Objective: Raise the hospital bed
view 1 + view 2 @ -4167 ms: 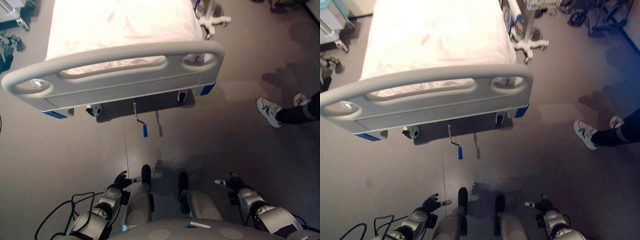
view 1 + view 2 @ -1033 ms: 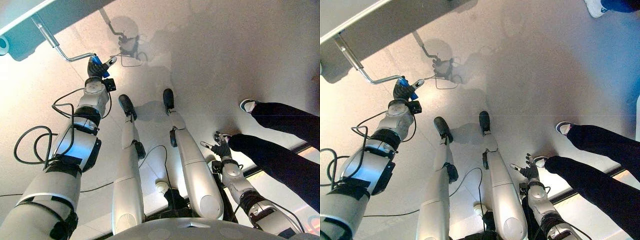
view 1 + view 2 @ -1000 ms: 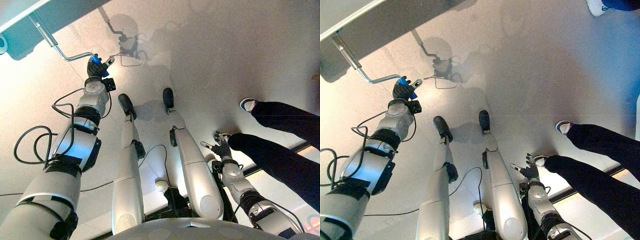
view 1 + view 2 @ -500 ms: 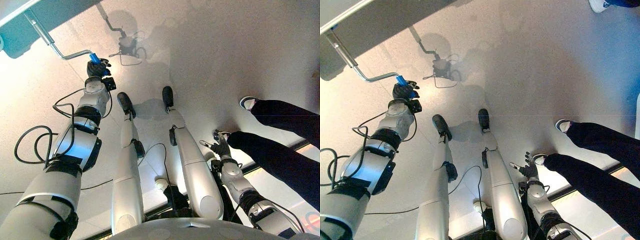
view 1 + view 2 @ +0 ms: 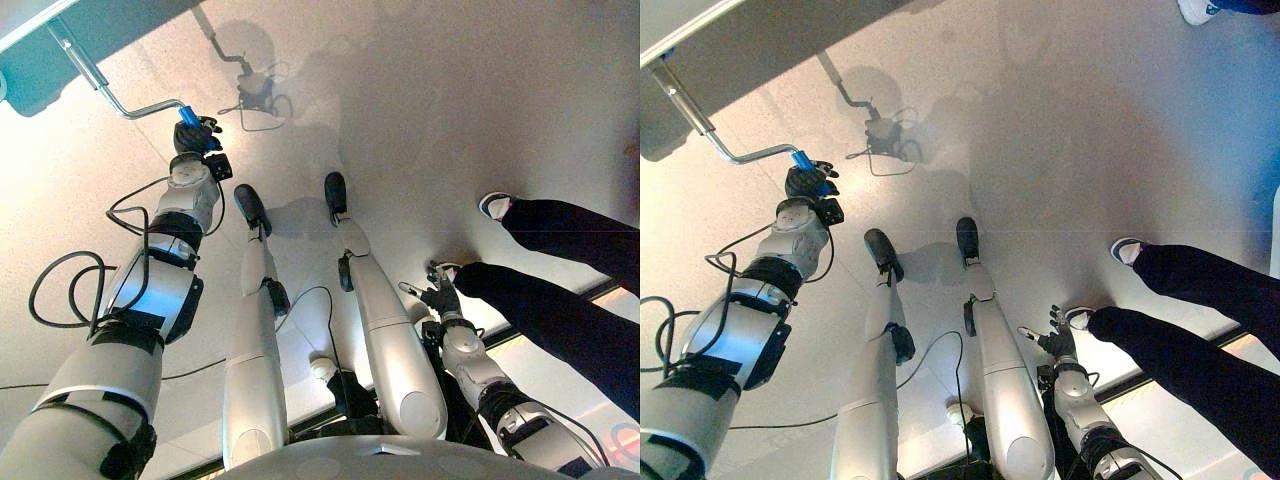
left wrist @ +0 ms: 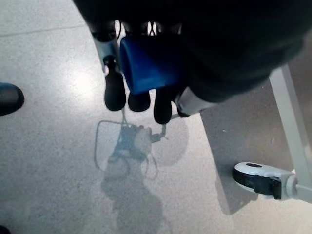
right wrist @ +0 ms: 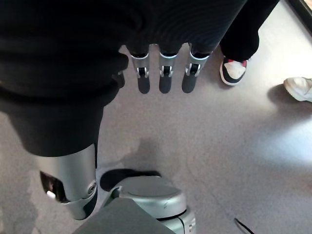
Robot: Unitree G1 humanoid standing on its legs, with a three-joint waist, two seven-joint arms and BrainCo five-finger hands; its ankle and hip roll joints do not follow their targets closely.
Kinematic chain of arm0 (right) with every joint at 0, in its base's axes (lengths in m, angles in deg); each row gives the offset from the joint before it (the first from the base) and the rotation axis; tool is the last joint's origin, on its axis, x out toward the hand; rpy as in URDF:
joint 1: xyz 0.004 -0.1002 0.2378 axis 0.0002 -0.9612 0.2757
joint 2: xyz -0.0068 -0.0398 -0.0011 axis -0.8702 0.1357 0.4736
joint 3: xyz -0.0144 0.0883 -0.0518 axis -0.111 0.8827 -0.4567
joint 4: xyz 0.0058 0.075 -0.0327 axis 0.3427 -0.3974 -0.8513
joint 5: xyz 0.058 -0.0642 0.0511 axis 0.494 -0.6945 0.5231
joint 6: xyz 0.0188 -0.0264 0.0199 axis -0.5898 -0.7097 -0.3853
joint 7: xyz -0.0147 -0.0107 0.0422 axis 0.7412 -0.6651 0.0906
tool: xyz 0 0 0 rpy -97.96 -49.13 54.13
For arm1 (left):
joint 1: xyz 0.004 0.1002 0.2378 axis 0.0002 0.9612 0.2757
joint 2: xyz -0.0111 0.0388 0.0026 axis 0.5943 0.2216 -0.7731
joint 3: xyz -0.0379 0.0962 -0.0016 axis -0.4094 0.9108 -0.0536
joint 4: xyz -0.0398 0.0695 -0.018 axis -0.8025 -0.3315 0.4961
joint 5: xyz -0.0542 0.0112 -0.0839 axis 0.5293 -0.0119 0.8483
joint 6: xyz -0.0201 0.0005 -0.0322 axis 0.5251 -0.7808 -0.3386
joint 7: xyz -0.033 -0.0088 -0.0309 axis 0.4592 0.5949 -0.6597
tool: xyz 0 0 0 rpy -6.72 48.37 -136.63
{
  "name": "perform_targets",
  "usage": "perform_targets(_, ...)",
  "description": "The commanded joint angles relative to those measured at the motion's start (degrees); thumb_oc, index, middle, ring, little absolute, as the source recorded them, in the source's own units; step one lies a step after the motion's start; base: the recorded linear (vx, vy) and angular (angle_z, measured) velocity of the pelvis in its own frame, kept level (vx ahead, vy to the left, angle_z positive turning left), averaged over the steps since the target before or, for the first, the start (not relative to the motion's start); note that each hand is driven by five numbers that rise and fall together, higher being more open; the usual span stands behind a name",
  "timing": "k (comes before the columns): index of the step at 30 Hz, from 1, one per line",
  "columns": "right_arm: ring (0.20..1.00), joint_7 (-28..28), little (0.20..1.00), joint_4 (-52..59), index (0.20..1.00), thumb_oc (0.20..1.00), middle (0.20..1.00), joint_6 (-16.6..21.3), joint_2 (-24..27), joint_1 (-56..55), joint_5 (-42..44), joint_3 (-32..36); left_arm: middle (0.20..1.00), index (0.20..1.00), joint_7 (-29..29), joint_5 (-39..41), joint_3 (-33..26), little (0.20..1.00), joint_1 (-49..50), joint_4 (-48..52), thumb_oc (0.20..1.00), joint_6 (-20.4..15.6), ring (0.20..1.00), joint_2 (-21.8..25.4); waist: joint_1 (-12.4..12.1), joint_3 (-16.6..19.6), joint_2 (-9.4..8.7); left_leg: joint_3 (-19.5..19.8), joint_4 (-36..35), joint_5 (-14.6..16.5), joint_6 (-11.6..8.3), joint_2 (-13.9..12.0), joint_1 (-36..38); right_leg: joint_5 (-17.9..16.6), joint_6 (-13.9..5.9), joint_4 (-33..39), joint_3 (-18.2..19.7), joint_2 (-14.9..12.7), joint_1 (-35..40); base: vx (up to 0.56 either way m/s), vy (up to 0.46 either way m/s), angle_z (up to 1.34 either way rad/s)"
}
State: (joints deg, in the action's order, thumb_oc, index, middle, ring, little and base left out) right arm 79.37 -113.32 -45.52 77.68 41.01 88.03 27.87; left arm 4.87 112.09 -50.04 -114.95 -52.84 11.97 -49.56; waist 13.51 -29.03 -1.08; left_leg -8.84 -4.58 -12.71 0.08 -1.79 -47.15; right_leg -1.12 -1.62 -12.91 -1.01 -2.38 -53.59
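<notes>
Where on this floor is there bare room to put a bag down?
The widest bare floor lies between the bed and the person's legs. It is crowded where the left hand grips the blue crank handle, and near the right hand beside those legs.

- Left robot hand (image 5: pixel 194 135) stretched forward, fingers curled round blue grip (image 5: pixel 186 116) of metal bed crank (image 5: pixel 112 92).
- Crank shaft running up under hospital bed frame (image 5: pixel 45 65), upper left.
- Right robot hand (image 5: pixel 437 297) low at right, fingers loosely spread, beside person's dark trouser leg (image 5: pixel 560 318) and shoe (image 5: pixel 493 206).
</notes>
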Motion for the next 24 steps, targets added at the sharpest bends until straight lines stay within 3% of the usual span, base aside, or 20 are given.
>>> perform_targets(1,1.000,0.49,1.000,0.47,1.000,1.000,1.000,0.87,1.46,-5.78,0.35,0.16,0.200,0.200,1.37,-3.06,2.37,0.200,-7.00,0.88,0.200,-2.44,0.200,-1.12,-0.31,-0.77,-2.50,0.44,-0.42,3.85,-2.87,1.08,7.12,-14.41,-5.96,16.27,1.67,0.26,6.85,0.00,0.000,0.00)
perform_targets(24,1.000,-1.24,1.000,-8.39,1.000,1.000,1.000,-0.77,0.28,-3.05,1.61,0.62,0.200,0.200,2.95,-3.15,5.23,0.200,-3.54,8.89,0.200,-3.89,0.200,-2.02,-2.61,-0.77,0.36,2.21,-0.42,4.23,-2.84,1.61,14.77,-12.60,-5.45,14.42,-0.25,-0.35,14.51,0.00,-0.002,0.01)
